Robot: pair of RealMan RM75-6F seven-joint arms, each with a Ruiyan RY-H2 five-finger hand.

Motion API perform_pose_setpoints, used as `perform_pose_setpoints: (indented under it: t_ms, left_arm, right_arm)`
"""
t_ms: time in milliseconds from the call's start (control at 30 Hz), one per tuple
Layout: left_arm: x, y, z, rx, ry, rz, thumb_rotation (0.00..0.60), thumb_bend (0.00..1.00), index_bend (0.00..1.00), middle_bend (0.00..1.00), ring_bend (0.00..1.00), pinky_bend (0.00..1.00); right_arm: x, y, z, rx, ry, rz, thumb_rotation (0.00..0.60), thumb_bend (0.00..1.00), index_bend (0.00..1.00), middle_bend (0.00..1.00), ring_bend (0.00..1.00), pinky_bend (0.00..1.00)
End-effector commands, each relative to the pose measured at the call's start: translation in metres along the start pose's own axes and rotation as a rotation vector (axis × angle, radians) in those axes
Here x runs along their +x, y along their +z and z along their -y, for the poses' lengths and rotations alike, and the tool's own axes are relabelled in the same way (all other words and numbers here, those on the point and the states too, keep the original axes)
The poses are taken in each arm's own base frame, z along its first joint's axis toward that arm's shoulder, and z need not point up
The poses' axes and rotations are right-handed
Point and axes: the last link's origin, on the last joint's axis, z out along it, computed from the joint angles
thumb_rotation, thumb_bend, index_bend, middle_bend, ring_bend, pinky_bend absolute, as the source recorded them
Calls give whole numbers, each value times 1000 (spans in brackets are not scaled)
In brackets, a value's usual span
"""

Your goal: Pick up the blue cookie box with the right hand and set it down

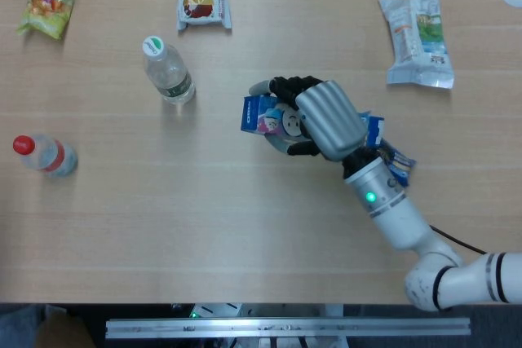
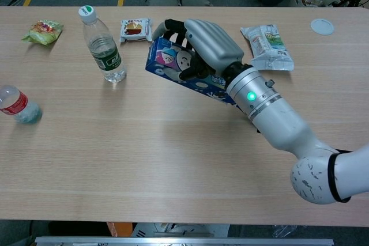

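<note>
My right hand (image 1: 320,118) (image 2: 206,44) grips the blue cookie box (image 1: 263,115) (image 2: 167,61) from above, fingers wrapped over its far side. The box is lifted off the table and tilted, its left end highest, its right end hidden behind my wrist. It hangs over the middle of the table, right of the green-label water bottle. My left hand is in neither view.
An upright green-label water bottle (image 1: 168,72) (image 2: 102,46) stands left of the box. A red-capped bottle (image 1: 45,155) stands at the far left. Snack packets (image 1: 203,5) (image 1: 47,11) sit at the back, a white-green bag (image 1: 417,37) at the back right. A person sits beyond the table's far edge.
</note>
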Motion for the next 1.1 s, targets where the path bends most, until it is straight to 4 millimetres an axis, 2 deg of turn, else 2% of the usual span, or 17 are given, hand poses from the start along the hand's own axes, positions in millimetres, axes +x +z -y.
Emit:
perform_pose_setpoints:
  t_ms: [33,267,567,733,933,1100]
  left_arm:
    - [0,0,0,-1,0,0,600,262,163,133,100,74]
    - [1,0,0,0,4,2,600,263,163,133,100,74]
    - [1,0,-2,-5,7,4,600,263,163,133,100,74]
    - [1,1,-2,-6,9,5,600,263,163,133,100,74]
    - [-1,1,-3,-5,8,13,600,262,163,133,100,75]
    - [-2,1,-2,-5,4,16,600,263,163,133,100,74]
  right_arm:
    - [-2,1,1,7,8,-3,600,283,478,421,435,566]
    - [8,5,7,37,79,-58,600,266,477,418,427,535]
    - [18,4,9,65,75,-79,600,264,477,418,427,535]
    - [29,3,11,81,-15,-39,600,263,478,418,424,535]
    - [41,0,-1,50,-118,28,600,256,477,418,419,535]
    - [49,-3,-25,12,-232,81,600,252,477,418,417,535]
